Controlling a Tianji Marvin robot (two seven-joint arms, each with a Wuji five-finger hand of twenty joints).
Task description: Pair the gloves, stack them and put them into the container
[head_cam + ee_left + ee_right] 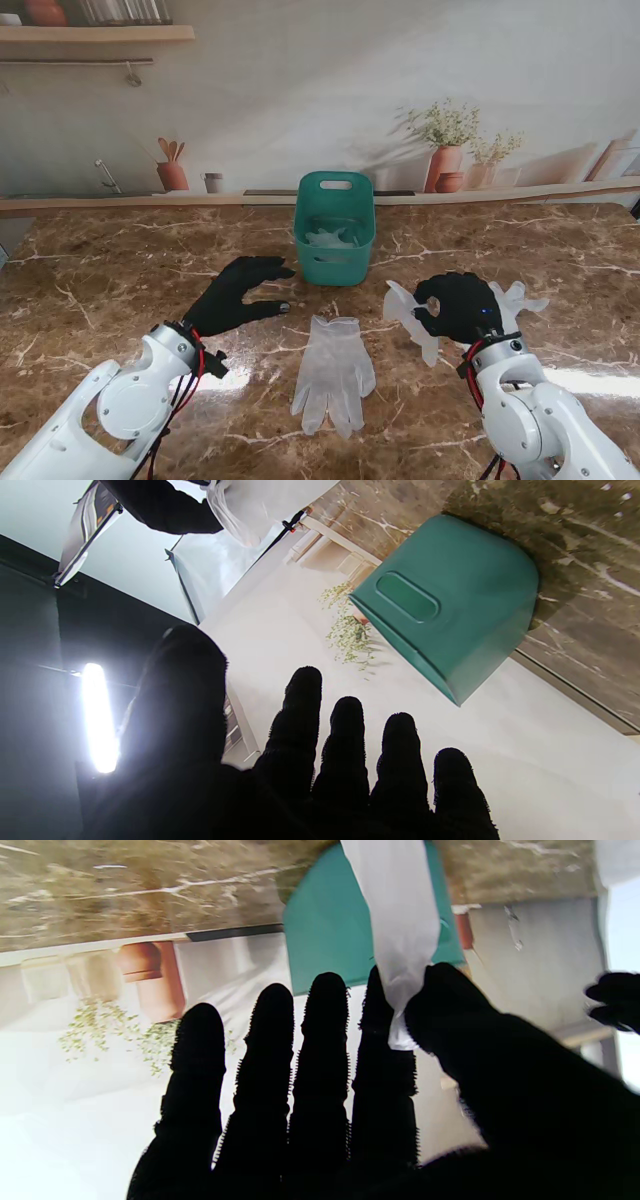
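Stand view: right hand (462, 306) pinches a translucent white glove (408, 310), lifted off the marble table (100, 300); glove material shows on both sides of the hand. A second white glove (333, 372) lies flat on the table between the arms, nearer to me, fingers pointing toward me, cuff toward the green container (335, 228). That glove lies to the left of the right hand; its long axis runs near-to-far. Judgement: the held glove must travel leftward to be laid along that axis. Left hand (238, 293) is spread, holding nothing, to the left of container and flat glove. Something pale already sits in the container.

Left wrist view: fingers (345, 750) splayed, empty; container (450, 605) ahead.

Right wrist view: thumb and index clamp a strip of the held glove (397, 920); other fingers (260, 1065) extended.

No readable brands, labels or writing anywhere.
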